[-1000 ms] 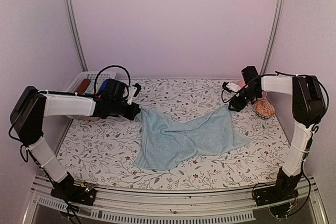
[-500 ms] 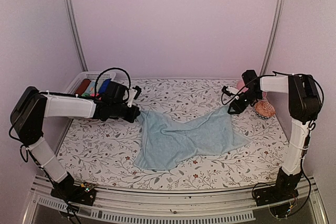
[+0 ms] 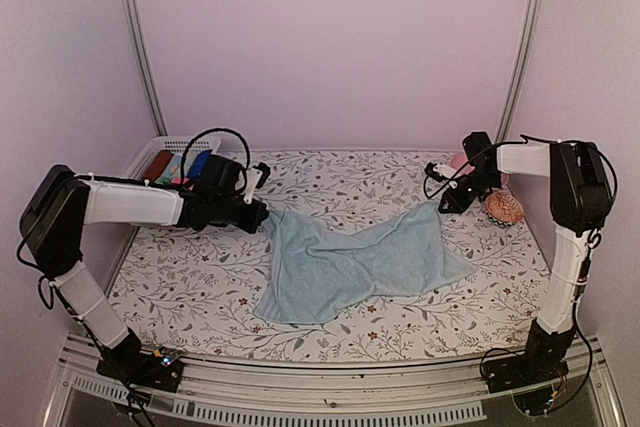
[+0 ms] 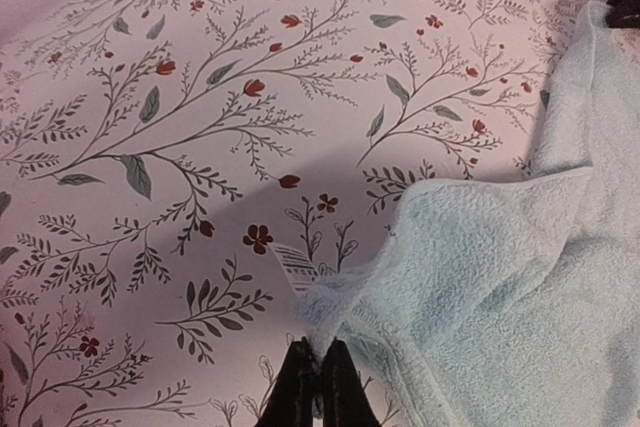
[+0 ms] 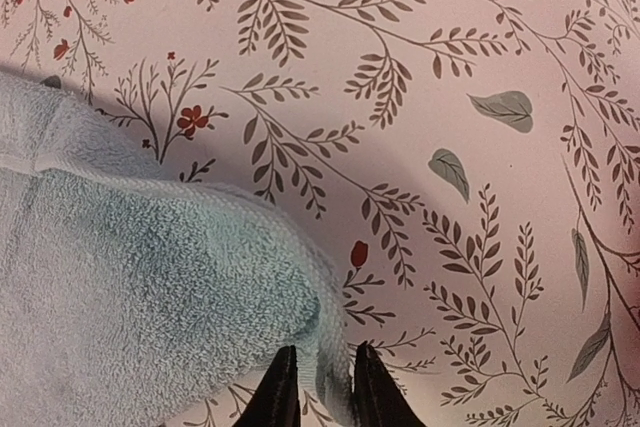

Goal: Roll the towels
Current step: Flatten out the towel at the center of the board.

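Note:
The pale blue towel (image 3: pixel 350 262) lies crumpled across the middle of the flowered table. My left gripper (image 3: pixel 264 217) is shut on its far left corner; in the left wrist view the fingertips (image 4: pixel 318 352) pinch a peak of the terry cloth (image 4: pixel 500 277). My right gripper (image 3: pixel 438 204) is at the far right corner. There its narrow jaws (image 5: pixel 318 367) are closing on the towel's hem (image 5: pixel 130 277). A bit of pink cloth (image 3: pixel 458 161), probably the pink towel, shows behind the right gripper, mostly hidden.
A white basket (image 3: pixel 150 152) with red, blue and other coloured rolls stands at the back left, behind my left arm. A reddish patterned ball (image 3: pixel 505 209) sits by the right wall. Walls close in the table on three sides.
The right jaws have narrowed from wide open onto the towel's far right corner. The left gripper kept its grip and stayed nearly still.

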